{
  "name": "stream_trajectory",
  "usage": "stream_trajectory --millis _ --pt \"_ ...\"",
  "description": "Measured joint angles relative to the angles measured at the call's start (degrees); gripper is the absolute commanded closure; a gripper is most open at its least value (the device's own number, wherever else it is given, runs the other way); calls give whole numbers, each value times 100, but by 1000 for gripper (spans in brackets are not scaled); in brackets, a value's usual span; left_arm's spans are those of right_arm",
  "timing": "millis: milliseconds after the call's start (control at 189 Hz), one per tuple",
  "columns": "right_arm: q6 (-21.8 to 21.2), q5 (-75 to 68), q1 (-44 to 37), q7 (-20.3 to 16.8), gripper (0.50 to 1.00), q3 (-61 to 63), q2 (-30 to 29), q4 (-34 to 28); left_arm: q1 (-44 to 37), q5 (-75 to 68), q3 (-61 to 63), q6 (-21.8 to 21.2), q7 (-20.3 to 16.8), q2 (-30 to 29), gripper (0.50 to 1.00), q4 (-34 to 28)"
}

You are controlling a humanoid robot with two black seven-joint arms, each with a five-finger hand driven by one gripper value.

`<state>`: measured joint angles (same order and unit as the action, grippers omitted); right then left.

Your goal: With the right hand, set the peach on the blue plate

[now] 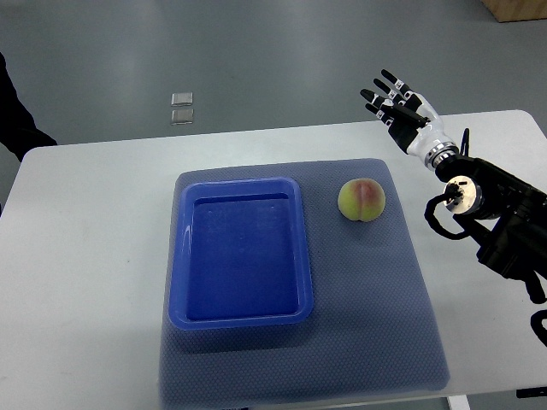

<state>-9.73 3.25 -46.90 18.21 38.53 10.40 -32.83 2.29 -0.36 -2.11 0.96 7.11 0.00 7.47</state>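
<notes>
Grey floor behind a white worktop (85,256), with two small clear squares (182,108) lying on the floor past the far edge. Draped over the worktop's middle: a blue-grey mat (376,325), carrying a plate (239,318) on its left half and a peach (361,199) on its right, just beside the plate's far right corner but not touching it.

Entering from the right edge: a black right arm (500,213), bent upward toward the far side, ending in the right hand (402,111). Raised above the worktop's far edge, palm turned toward the left, fingers (382,92) spread and released, holding nothing. Well apart from the peach, beyond it and to the right.

Cut off by the right and lower right edges: most of the arm's bulk. Hard to tell how high the hand hangs over the surface. Dark shape (15,111) at the left edge, clipped, not identifiable. Brown corner (517,8) top right, also clipped.

Plate empty, shallow, rectangular, with raised rim. Bare mat around the peach on all sides; bare worktop to the left of the mat and along the far edge.
</notes>
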Motion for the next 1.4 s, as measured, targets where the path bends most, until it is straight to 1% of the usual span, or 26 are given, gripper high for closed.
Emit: stream_trajectory --millis 206,402,856,1009,1252,1400 --pt "22 8 0 7 570 -29 6 11 0 0 -8 0 0 0 500 0" --pt "-45 24 0 7 570 -88 14 14 0 0 -9 0 0 0 500 0" --pt "-4 27 2 13 568 -56 6 23 0 -1 -13 0 0 0 500 19" --pt "-121 27 -18 -24 568 -82 19 23 0 -5 -6 0 0 0 500 63" --pt "-181 37 -37 -60 570 -114 45 23 0 -10 0 0 0 0 500 79" --pt "-225 259 -79 -62 570 -119 167 19 0 -10 0 0 0 0 500 52"
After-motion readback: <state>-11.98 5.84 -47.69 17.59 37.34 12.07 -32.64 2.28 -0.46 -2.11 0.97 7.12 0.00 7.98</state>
